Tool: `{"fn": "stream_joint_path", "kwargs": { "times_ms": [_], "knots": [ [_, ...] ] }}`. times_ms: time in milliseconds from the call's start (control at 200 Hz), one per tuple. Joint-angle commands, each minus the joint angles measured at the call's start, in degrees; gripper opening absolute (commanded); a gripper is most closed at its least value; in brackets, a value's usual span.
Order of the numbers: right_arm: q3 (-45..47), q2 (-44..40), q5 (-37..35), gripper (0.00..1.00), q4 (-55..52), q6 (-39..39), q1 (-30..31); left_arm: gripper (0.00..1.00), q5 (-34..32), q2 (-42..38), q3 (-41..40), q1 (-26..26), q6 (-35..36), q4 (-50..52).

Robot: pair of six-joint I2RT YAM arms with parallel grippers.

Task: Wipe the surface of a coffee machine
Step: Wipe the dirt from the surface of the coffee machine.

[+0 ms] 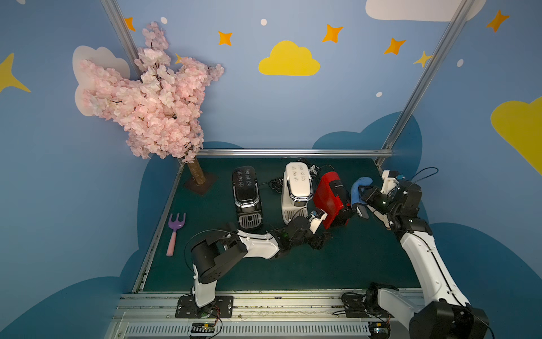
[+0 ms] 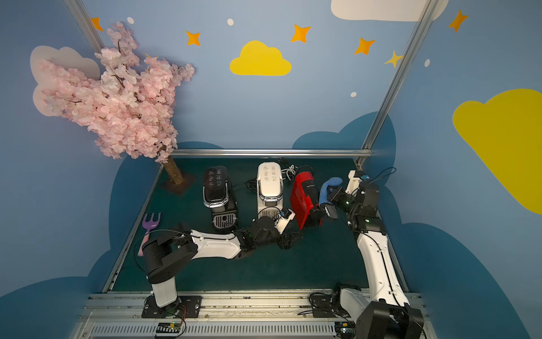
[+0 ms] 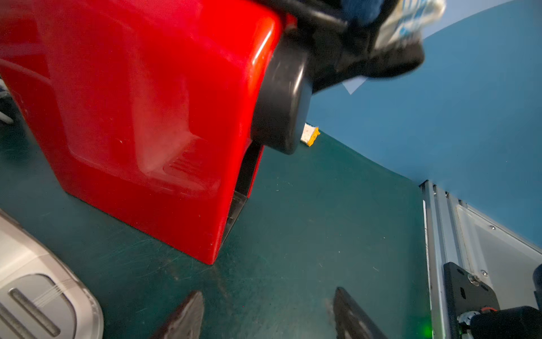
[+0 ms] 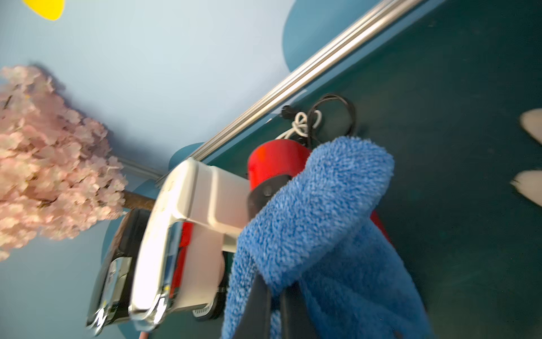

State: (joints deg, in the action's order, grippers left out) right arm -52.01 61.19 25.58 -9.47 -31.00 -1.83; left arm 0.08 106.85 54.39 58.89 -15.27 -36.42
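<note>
Because the coffee machine (image 1: 296, 187) is a hard, glossy plastic shell, I judge it stiff and slick under a cloth, probably heavy enough to stand but liable to slide or tip on the green mat (image 1: 293, 273) if pressed hard near its rounded top; it stands toward the back of the mat, between the black machine (image 1: 247, 193) and the red-and-black machine (image 1: 328, 196), the latter just beside it; the right gripper (image 4: 275, 311) is clamped on a soft blue cloth (image 4: 322, 220), held up beyond the red-and-black machine and apart from the cream one; the left gripper (image 3: 268, 317) hangs low over the mat near the red-and-black machine's corner, jaws spread with nothing between them; for bracing, the broad lower body above the drip grille (image 3: 35, 311) looks the safest hold, rather than the chrome band (image 1: 300, 200) or the icon panel (image 1: 297, 173).
</note>
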Motion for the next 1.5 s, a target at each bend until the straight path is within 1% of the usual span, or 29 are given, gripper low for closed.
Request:
{"fn": "stream_joint_path", "kwargs": {
  "times_ms": [0, 70, 405, 611, 686, 781, 861, 1056, 1266, 1377, 1492],
  "knots": [
    [-5.75, 2.35, -3.95, 0.0, -5.22, 7.79, 4.37, 0.71, -1.75, -2.09, -0.79, -0.11, -0.38, -0.98],
    [-7.46, 5.07, -4.46, 0.0, -5.37, 10.0, 6.62, 0.71, -2.88, -2.92, -2.23, -0.09, -0.46, -2.6],
    [-15.84, 18.3, -4.23, 0.0, -7.4, 12.64, 13.81, 0.71, -7.53, -7.0, -6.87, -0.09, -0.36, -4.0],
    [-19.79, 24.79, -5.26, 0.0, -9.76, 14.27, 16.55, 0.71, -10.58, -8.72, -8.81, -0.13, 0.06, -4.26],
    [-20.94, 26.73, -6.72, 0.0, -11.15, 15.48, 17.58, 0.72, -11.87, -9.69, -9.75, -0.17, 0.16, -4.56],
    [-22.27, 28.94, -10.29, 0.0, -13.75, 16.21, 18.8, 0.72, -13.77, -10.34, -10.32, -0.49, -0.48, -4.21],
    [-22.66, 29.7, -13.87, 0.0, -15.65, 15.54, 19.03, 0.72, -13.51, -10.34, -10.49, -1.1, -1.1, -3.96],
    [-22.39, 30.66, -21.87, 0.0, -18.65, 17.81, 21.43, 0.72, -13.63, -10.61, -11.41, -1.85, -2.13, -4.56],
    [-20.08, 31.0, -25.28, 0.0, -19.13, 18.15, 24.33, 0.72, -13.71, -11.09, -12.53, -2.64, -2.27, -5.52],
    [-19.99, 31.94, -23.31, 0.0, -20.13, 17.93, 24.78, 0.72, -14.03, -11.89, -13.47, -2.98, -2.15, -5.85],
    [-18.85, 31.93, -24.97, 0.0, -19.67, 17.75, 25.86, 0.72, -14.44, -12.52, -14.02, -3.11, -1.78, -5.68]
  ]
}}
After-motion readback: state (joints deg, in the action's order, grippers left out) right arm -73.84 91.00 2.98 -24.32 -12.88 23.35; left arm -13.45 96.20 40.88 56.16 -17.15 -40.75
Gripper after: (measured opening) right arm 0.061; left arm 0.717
